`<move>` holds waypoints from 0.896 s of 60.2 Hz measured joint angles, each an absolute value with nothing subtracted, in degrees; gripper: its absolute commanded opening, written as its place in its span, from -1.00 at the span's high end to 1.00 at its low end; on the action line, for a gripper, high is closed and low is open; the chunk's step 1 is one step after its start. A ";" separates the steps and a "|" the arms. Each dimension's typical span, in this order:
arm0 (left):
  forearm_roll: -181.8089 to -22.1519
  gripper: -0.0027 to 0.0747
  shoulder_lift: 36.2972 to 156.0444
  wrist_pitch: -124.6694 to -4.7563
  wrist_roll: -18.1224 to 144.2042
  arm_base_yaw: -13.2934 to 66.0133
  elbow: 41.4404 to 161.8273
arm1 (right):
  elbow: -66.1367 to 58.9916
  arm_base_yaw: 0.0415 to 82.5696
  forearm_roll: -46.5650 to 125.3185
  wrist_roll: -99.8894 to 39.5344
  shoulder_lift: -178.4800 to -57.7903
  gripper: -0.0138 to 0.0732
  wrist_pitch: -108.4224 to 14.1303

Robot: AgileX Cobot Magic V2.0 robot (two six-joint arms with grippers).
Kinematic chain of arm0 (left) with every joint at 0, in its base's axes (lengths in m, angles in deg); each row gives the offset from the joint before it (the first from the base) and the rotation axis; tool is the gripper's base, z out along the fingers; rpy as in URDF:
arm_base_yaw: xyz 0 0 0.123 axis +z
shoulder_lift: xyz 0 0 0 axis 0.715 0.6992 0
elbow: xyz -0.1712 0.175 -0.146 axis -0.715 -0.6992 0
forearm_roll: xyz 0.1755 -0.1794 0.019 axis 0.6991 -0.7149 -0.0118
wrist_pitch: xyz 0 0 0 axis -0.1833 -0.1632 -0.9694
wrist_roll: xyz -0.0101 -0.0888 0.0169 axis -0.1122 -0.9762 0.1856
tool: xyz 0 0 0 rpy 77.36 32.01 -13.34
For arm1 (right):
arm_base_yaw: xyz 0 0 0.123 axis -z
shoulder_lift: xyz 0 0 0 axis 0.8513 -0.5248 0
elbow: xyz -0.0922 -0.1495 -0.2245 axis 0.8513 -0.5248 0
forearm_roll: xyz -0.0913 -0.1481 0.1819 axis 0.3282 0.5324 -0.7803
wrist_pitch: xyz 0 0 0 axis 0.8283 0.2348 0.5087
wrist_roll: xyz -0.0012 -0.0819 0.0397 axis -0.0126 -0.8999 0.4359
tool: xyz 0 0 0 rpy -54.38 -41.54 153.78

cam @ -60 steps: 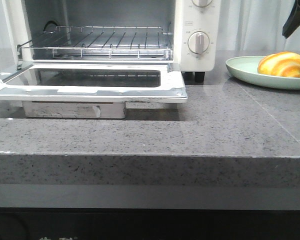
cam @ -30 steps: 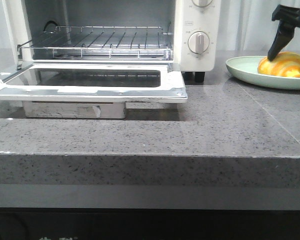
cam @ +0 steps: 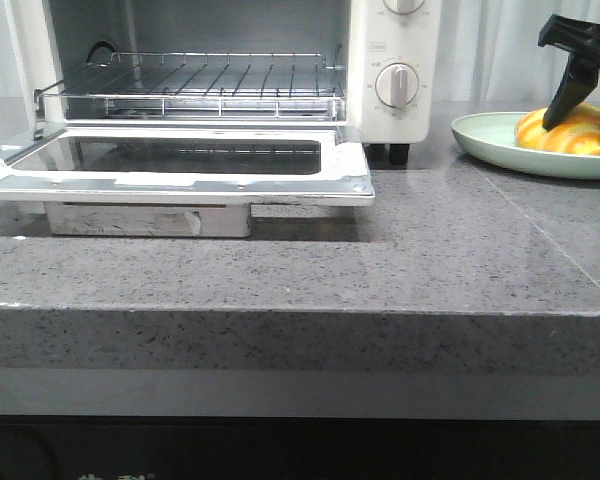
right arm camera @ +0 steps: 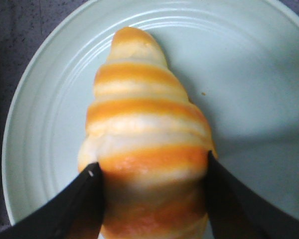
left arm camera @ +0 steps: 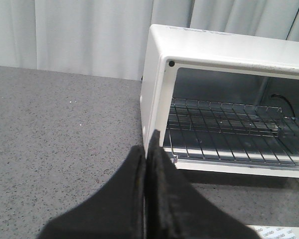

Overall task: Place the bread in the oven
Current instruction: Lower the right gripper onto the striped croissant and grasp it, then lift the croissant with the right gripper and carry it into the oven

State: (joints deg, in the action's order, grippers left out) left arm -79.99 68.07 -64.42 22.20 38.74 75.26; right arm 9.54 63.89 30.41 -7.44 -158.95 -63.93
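Nearest, a grey speckled counter (cam: pixel 460 260) running across the front view, with the thick front edge facing the camera. Then the drop-down door (cam: pixel 180 160) of the white oven (cam: pixel 395 70), lying open and flat, glass window up, propped on a pale block (cam: pixel 148 220). Behind the door, the open cavity with the wire rack (cam: pixel 195 85) drawn partly forward, bare. Two round knobs on the oven's right panel, black foot below.

Off to the right, well apart from the oven, a pale green plate (cam: pixel 485 140) on the counter, bearing the bread (cam: pixel 570 133): golden orange with paler stripes. Right gripper (cam: pixel 587 118) down over the plate, black fingers spread and straddling the bread. Seen from the right wrist, bread (right arm camera: pixel 147 149) lying lengthwise on the plate (right arm camera: pixel 249 74), tapered end pointing away from the gripper (right arm camera: pixel 152 172), broad end sitting between the two fingertips (right arm camera: pixel 92 181), each one at or touching a flank; cannot tell whether pressing yet. Bread resting on the plate.

Left gripper (left arm camera: pixel 147 154) shown in its own wrist view, fingers pressed together, nothing between, hanging beside the oven's (left arm camera: pixel 229 45) left front corner, above the counter (left arm camera: pixel 55 124). Farthest back, pale curtains (left arm camera: pixel 79 35).
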 measured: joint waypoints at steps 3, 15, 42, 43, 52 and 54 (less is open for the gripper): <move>-79.99 0.98 68.07 -64.42 22.20 38.74 75.26 | 9.54 63.89 30.41 -7.44 -158.95 0.19 -63.93; -79.99 0.98 68.07 -64.42 22.20 38.74 75.26 | 9.54 63.89 30.41 -7.44 -157.19 0.19 -63.93; -80.01 0.98 68.07 -64.42 22.20 38.74 75.26 | 5.98 62.84 30.62 -8.12 -141.50 0.19 -68.18; -80.01 0.98 68.07 -64.42 22.20 38.74 75.26 | 5.18 62.59 30.62 -8.12 -140.62 0.19 -67.95; -80.01 0.98 68.07 -64.42 22.20 38.74 75.26 | -5.60 57.84 30.51 -8.79 -129.60 0.19 -65.42; -80.01 0.98 68.07 -64.42 22.20 38.74 75.26 | -7.45 56.45 30.38 -8.88 -127.52 0.19 -65.43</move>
